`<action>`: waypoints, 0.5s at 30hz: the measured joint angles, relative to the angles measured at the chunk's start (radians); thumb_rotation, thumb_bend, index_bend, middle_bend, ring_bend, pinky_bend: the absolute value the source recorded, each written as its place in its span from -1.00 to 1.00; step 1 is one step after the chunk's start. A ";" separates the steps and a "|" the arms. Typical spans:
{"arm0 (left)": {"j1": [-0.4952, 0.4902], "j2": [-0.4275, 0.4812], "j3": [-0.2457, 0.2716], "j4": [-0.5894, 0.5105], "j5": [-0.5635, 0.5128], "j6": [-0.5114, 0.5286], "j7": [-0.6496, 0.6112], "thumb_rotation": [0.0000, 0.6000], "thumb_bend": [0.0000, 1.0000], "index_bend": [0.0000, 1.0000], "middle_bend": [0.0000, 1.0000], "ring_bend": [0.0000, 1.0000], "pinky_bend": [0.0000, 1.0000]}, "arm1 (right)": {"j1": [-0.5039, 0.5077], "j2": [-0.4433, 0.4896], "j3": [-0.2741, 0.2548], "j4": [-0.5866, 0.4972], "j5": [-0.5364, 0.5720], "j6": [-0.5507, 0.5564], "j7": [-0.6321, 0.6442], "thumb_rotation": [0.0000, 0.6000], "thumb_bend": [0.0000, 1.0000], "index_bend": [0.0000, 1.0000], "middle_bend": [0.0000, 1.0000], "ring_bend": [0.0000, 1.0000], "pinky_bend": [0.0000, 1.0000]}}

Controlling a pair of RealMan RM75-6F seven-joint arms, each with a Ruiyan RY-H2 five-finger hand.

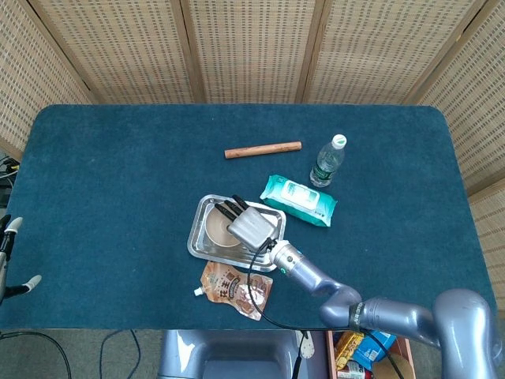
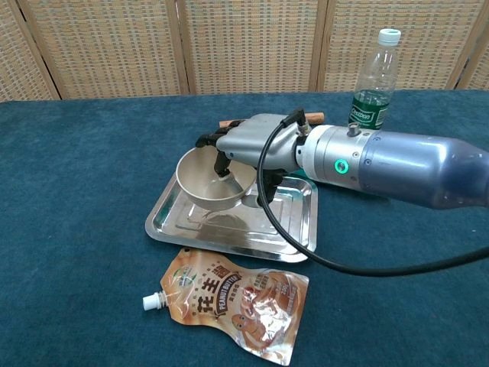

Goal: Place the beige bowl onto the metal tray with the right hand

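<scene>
The beige bowl (image 2: 206, 180) (image 1: 217, 230) is over the left part of the metal tray (image 2: 290, 229) (image 1: 197, 237), tilted slightly toward the camera in the chest view. My right hand (image 2: 248, 145) (image 1: 248, 223) grips its far rim, fingers curled inside the bowl and thumb beneath. Whether the bowl's base touches the tray I cannot tell. My left hand (image 1: 8, 257) shows only as fingertips at the left edge of the head view, holding nothing.
A peanut butter pouch (image 2: 229, 302) lies just in front of the tray. A green wipes pack (image 1: 298, 200), a water bottle (image 2: 373, 80) and a brown wooden stick (image 1: 263, 149) lie behind and to the right. The blue cloth covers the table.
</scene>
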 measured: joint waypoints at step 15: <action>-0.012 -0.001 0.006 -0.001 -0.009 -0.010 0.004 1.00 -1.00 -1.00 -1.00 -1.00 -1.00 | -0.002 0.071 -0.074 -0.054 -0.016 0.088 -0.019 1.00 -0.96 -1.00 -1.00 -1.00 -1.00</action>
